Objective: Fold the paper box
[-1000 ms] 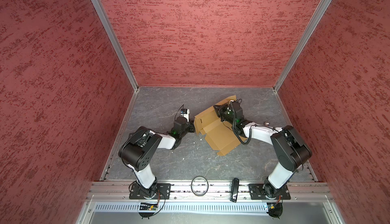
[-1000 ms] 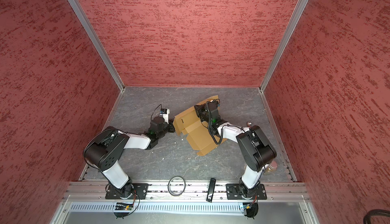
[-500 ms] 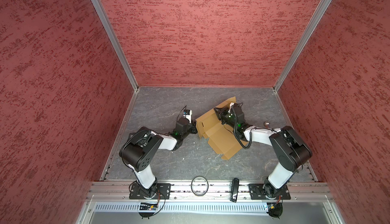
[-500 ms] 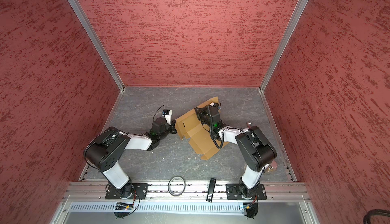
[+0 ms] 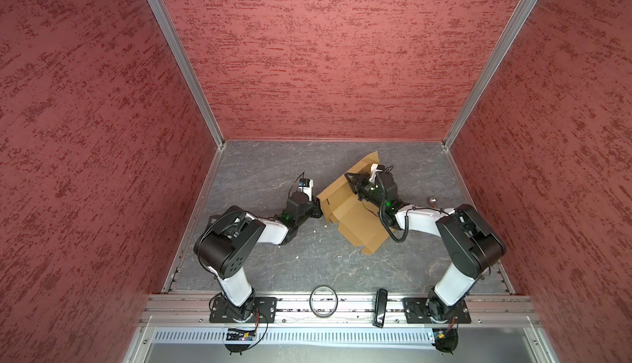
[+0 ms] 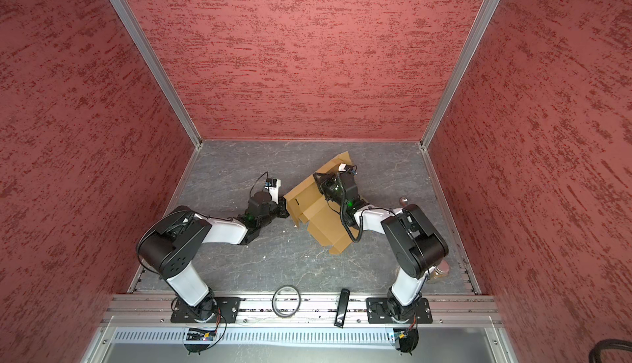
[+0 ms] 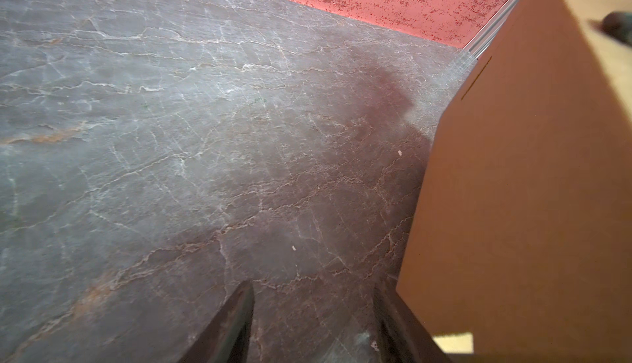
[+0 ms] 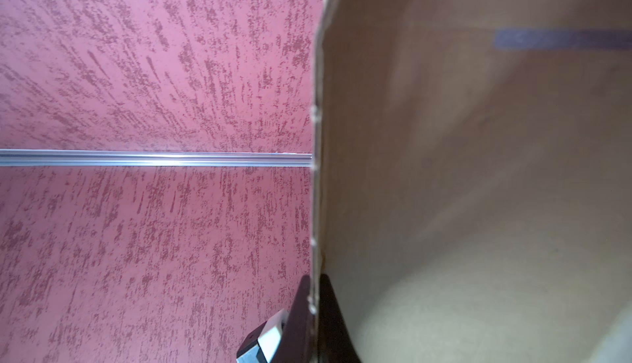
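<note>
Right wrist view: right hand (image 8: 316,313) pinching an edge of paper box (image 8: 478,173), flap lifted. Left hand (image 7: 313,317) spread, empty, just beside box. Box on tabletop (image 7: 171,139), partly folded w/ some walls up; early stage, most folds left.

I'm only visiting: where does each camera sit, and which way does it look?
Both top views: high over the front, looking down at the table, left arm, right arm and the paper box.
Left wrist: on the left arm, looking past the open left gripper at the table, the box alongside.
Right wrist: on the right arm, facing the red wall; right gripper shut on the box's edge.
Shared: all show the box.
</note>
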Robot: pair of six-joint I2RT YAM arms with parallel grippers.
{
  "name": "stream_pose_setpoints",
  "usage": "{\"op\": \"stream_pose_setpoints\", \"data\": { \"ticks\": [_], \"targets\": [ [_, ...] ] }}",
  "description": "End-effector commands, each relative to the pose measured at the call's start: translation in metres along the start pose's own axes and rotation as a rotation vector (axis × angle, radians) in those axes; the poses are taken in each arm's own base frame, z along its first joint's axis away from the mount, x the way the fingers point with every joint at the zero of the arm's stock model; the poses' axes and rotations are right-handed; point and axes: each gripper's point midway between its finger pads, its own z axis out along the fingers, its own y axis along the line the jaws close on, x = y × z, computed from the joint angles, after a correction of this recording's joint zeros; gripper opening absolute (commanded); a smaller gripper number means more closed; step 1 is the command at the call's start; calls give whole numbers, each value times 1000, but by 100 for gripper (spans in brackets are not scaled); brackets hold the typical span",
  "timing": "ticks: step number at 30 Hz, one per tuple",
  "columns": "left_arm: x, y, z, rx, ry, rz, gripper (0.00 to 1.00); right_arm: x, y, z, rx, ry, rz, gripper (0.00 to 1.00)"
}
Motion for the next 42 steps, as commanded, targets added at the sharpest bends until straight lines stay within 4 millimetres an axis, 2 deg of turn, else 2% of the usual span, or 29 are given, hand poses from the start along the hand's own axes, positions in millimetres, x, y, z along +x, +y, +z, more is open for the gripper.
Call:
{"op": "stream_pose_setpoints", "data": {
  "ticks": [1,10,20,26,31,35,42],
  "targets": [
    [-3,-4,-7,7,-17,3,58,-5,34,1,-118,9,-35,7],
    [6,-1,-15,-9,-7,8,63,-5,27,1,-126,37,-30,7],
    [6,5,-21,-40,-2,24,78,-8,12,4,-95,58,-21,7],
    [4,18,-24,-78,6,13,87,-10,12,5,-80,64,-6,7],
    [-10,27,-33,-94,1,5,94,-13,19,7,-59,60,-26,7],
    [-25,34,-45,-108,2,4,95,-14,23,7,-45,57,-35,7],
    [-62,26,-63,-91,-36,55,95,-15,20,7,-26,53,-36,7]
  ]
}}
